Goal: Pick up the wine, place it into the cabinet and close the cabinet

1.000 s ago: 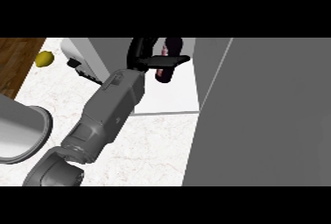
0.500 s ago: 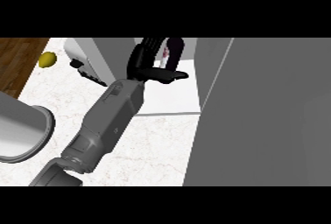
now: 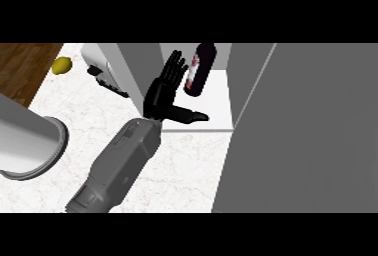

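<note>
The dark wine bottle with its pale label stands inside the open cabinet, on the white shelf floor. My left hand is right beside it on the left, open, with fingers straight and pointing into the cabinet and the thumb sticking out to the right below the bottle. Nothing is held. Its grey forearm runs in from the lower left. The grey cabinet door stands open and fills the right side of the view. My right hand does not show.
A lemon lies on the marble counter at the far left near the wooden edge. A white appliance stands left of the cabinet. A large grey round vessel sits at the left edge.
The left hand was curled round the bottle; its fingers have now straightened and let go, leaving the bottle standing in the cabinet. The hand has shifted slightly left of it.
</note>
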Available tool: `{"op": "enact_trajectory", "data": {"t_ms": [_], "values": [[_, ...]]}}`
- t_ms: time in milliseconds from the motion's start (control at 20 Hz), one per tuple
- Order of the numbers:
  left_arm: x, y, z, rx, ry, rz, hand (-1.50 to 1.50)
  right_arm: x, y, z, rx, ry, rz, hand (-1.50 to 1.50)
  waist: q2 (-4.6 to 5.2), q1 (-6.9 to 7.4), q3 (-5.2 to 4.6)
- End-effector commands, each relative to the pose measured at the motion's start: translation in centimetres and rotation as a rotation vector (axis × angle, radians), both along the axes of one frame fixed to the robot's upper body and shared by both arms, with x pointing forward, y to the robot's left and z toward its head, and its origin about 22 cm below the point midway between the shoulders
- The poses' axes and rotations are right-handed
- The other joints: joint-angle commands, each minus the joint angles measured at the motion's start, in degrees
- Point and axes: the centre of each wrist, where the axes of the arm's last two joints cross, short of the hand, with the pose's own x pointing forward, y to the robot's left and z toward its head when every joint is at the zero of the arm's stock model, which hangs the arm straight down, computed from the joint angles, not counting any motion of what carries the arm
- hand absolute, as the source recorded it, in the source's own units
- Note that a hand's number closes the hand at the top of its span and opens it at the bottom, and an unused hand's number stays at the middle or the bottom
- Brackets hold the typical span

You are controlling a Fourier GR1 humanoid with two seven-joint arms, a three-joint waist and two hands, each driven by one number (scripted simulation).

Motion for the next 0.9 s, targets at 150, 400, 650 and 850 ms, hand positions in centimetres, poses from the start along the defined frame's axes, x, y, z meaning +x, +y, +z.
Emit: {"op": "enact_trajectory", "data": {"t_ms": [150,400,650,850], "values": [[-5.5,0.2,-2.4,-0.04,0.01,-0.022,-1.5,-2.5,-0.2,3.7,0.103,0.014,0.035,-1.5,-0.22,1.81,0.0],[-7.7,1.4,-1.7,-0.072,0.039,-0.031,-1.5,-3.0,-0.2,4.5,0.11,0.009,0.043,-1.5,0.39,0.78,-0.05],[-12.2,2.4,-2.2,-0.122,0.058,-0.02,-1.5,-3.2,-0.1,3.8,0.078,-0.004,0.05,-1.5,0.36,0.44,0.0],[-12.9,7.3,-2.7,-0.13,0.04,0.006,-1.5,-2.6,-0.6,4.1,0.003,0.001,0.119,-1.5,0.87,0.22,-0.01]]}}
